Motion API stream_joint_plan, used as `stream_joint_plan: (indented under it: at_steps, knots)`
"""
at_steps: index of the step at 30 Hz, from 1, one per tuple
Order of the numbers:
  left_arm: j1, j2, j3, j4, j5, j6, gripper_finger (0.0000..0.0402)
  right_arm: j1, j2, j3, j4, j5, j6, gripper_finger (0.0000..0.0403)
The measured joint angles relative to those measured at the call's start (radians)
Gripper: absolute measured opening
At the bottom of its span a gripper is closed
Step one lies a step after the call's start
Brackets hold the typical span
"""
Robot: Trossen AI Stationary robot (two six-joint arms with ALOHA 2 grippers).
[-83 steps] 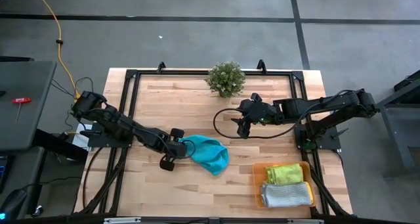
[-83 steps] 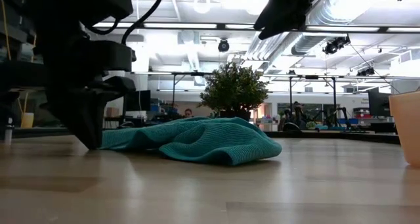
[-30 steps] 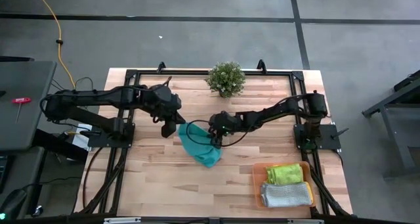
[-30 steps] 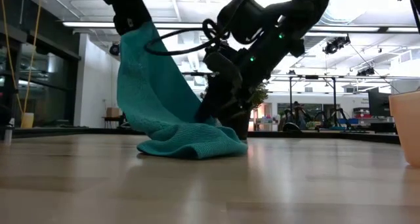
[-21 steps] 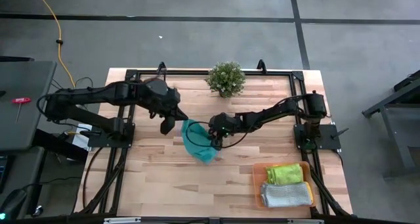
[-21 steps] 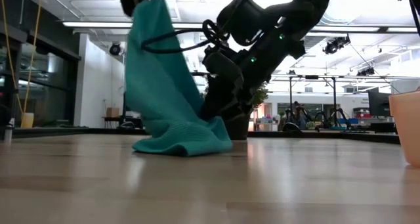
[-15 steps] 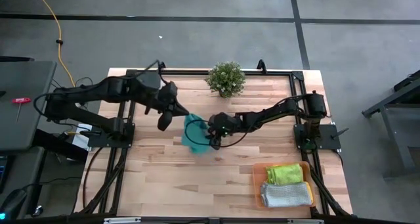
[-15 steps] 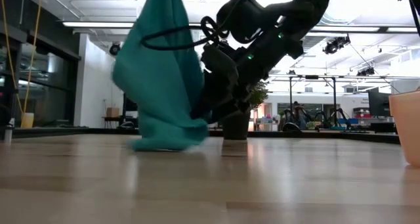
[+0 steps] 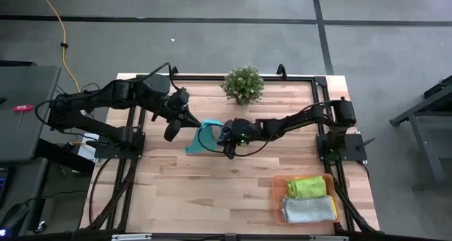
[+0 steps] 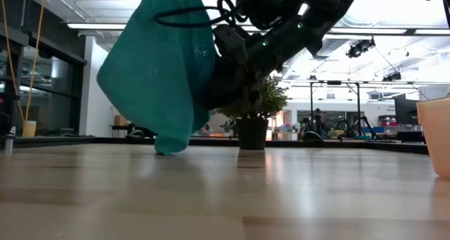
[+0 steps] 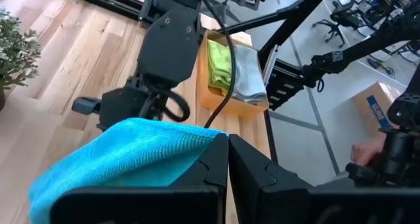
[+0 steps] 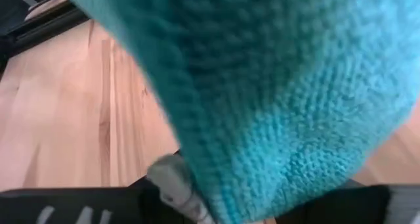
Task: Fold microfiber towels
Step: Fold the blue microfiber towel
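Observation:
A teal towel (image 9: pixel 203 137) hangs in the air over the table's middle, between my two grippers; in the low view (image 10: pixel 165 78) it spreads out as a sheet. My left gripper (image 9: pixel 174 130) is shut on its upper part on the left side. My right gripper (image 9: pixel 227 143) is at its right side, and the cloth fills the right wrist view (image 12: pixel 262 86). A lime green towel (image 9: pixel 307 186) and a light grey one (image 9: pixel 308 209) lie folded in the orange tray (image 9: pixel 277 198). Something yellow shows from under them. My left gripper pinches an edge of the teal towel (image 11: pixel 209 140) between its two shut fingers. The cloth hangs down from there, and its lowest corner (image 10: pixel 166 147) reaches the table top or just short of it. My right gripper is at the towel's side edge (image 10: pixel 209 60). The cloth itself hides the fingers, so the hold cannot be told.
A small potted plant (image 9: pixel 244 84) stands at the table's far edge, just behind the grippers. The orange tray sits at the near right corner. Bare wood lies in front of and left of the towel. Black frame rails run along the table's sides.
My left gripper has risen and drawn toward the table's far left with the towel. The towel, a heap with its lower part on the table, now hangs spread out and almost clear. My right gripper has come down to the towel's right side.

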Motion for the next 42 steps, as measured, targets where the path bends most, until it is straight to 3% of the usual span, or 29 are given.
stream_joint_plan:
  at_steps: [8, 18, 22, 26, 33, 42]
  knots:
    - [0.000, 0.000, 0.000, -0.004, 0.000, 0.002, 0.0000, 0.000, -0.052, 0.000, -0.079, 0.132, -0.037, 0.0129]
    - [0.001, 0.000, 0.001, -0.005, 0.000, 0.005, 0.0000, -0.006, -0.108, 0.000, -0.214, 0.145, -0.060, 0.0124]
    - [0.001, 0.000, 0.001, -0.005, 0.000, 0.006, 0.0000, -0.008, -0.138, 0.000, -0.235, 0.144, -0.060, 0.0091]
    - [0.001, 0.000, 0.001, -0.022, 0.000, 0.021, 0.0000, -0.013, -0.169, 0.000, -0.300, 0.114, -0.061, 0.0016]
    - [0.003, 0.000, 0.001, -0.027, -0.001, 0.031, 0.0000, -0.013, -0.301, 0.000, -0.475, 0.093, -0.082, 0.0003]
    - [0.012, 0.001, 0.018, 0.074, -0.025, 0.020, 0.0000, -0.013, -0.567, 0.000, -0.614, 0.080, -0.058, 0.0001]
